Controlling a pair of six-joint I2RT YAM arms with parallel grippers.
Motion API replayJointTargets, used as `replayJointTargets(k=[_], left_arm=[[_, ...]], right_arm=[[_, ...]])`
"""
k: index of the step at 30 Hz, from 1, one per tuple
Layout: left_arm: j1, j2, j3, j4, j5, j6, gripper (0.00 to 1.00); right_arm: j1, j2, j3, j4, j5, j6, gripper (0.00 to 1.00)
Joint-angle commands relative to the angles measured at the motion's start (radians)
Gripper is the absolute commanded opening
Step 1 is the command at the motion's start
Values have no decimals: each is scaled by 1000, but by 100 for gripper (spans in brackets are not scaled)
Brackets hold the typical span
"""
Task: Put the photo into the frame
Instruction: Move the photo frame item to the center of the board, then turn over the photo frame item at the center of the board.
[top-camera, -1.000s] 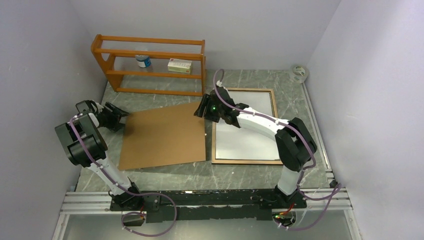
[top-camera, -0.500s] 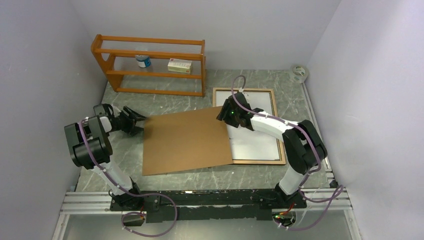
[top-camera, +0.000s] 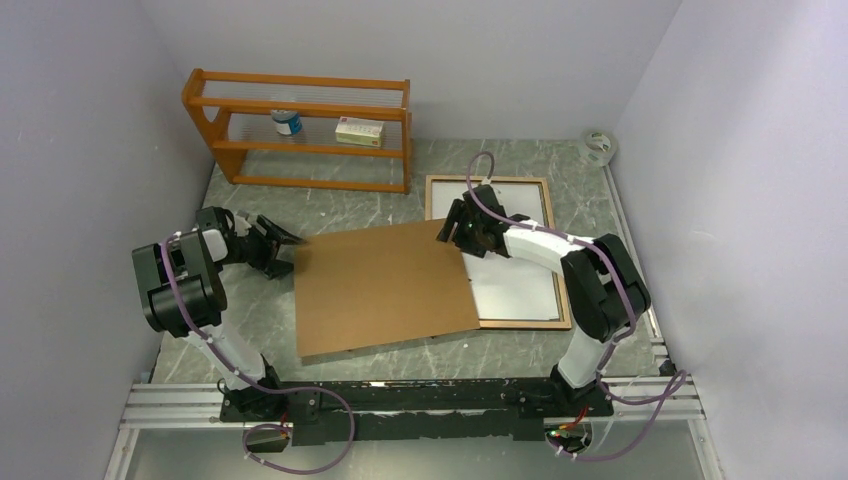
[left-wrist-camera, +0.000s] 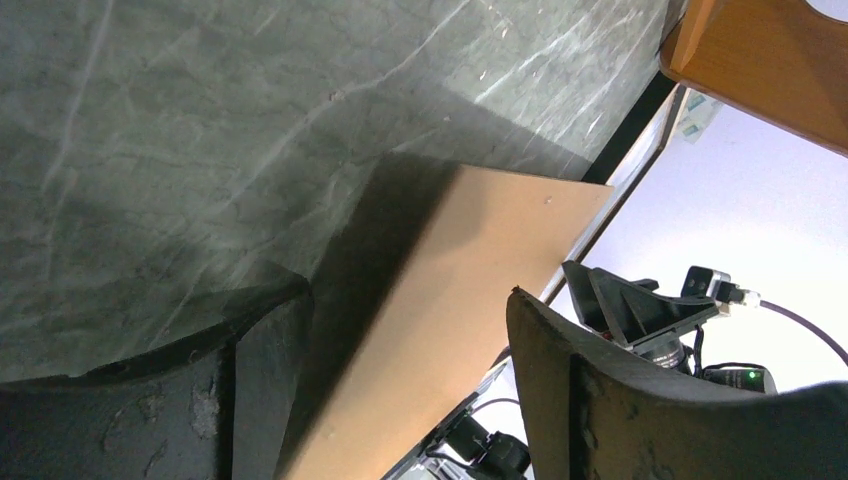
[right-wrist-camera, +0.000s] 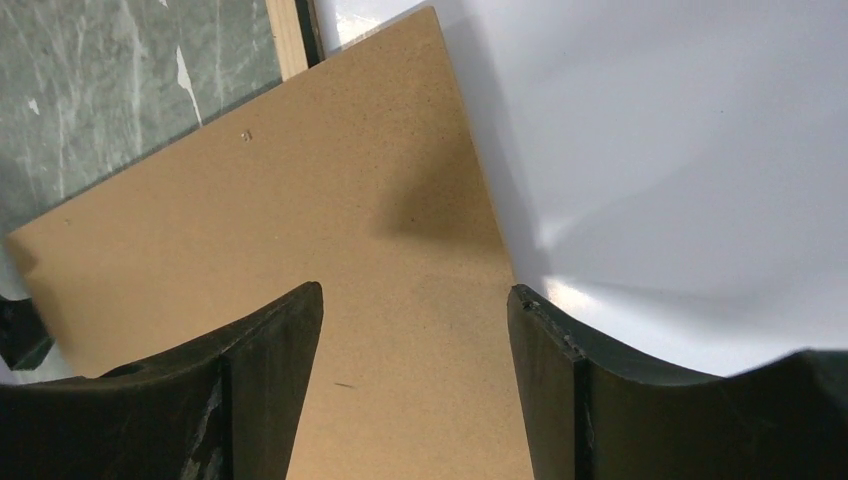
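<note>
The frame (top-camera: 558, 252) lies wood-coloured side up at the right of the table. The photo (top-camera: 518, 292) lies in it, white reverse up. The brown backing board (top-camera: 385, 285) lies slanted in the middle, and its right edge overlaps the frame's left side and the photo. My right gripper (top-camera: 452, 232) is open, low over the board's far right corner. In the right wrist view its gripper (right-wrist-camera: 415, 295) spans the board (right-wrist-camera: 300, 210) beside the photo (right-wrist-camera: 650, 130). My left gripper (top-camera: 285, 245) is open at the board's far left corner. In the left wrist view its gripper (left-wrist-camera: 405, 300) straddles the board edge (left-wrist-camera: 470, 270).
An orange-brown shelf rack (top-camera: 300, 130) stands at the back left with a small jar (top-camera: 287, 122) and a box (top-camera: 359, 131) on it. A tape roll (top-camera: 598, 146) lies at the back right corner. Walls close in on both sides.
The backing board has slid to the right and now covers the frame's left side. Both grippers have moved right with it and stay open.
</note>
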Motion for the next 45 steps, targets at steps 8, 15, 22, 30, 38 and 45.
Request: replayJointTargets(k=[8, 15, 22, 30, 38, 45], left_arm=[[-10, 19, 20, -100, -61, 36, 78], [-10, 32, 21, -113, -58, 46, 77], [-17, 48, 17, -102, -20, 36, 71], [-42, 72, 36, -130, -25, 43, 55], [-57, 91, 64, -136, -24, 39, 51], [-58, 118, 108, -140, -26, 39, 51]], right_arm=[[-13, 14, 38, -65, 30, -43, 75], [-22, -23, 20, -71, 86, -51, 75], [-36, -7, -5, 19, -101, -93, 75], [-77, 19, -19, 103, -369, -104, 72], [-140, -105, -133, 432, -779, -41, 64], [-141, -124, -122, 450, -954, -64, 54]])
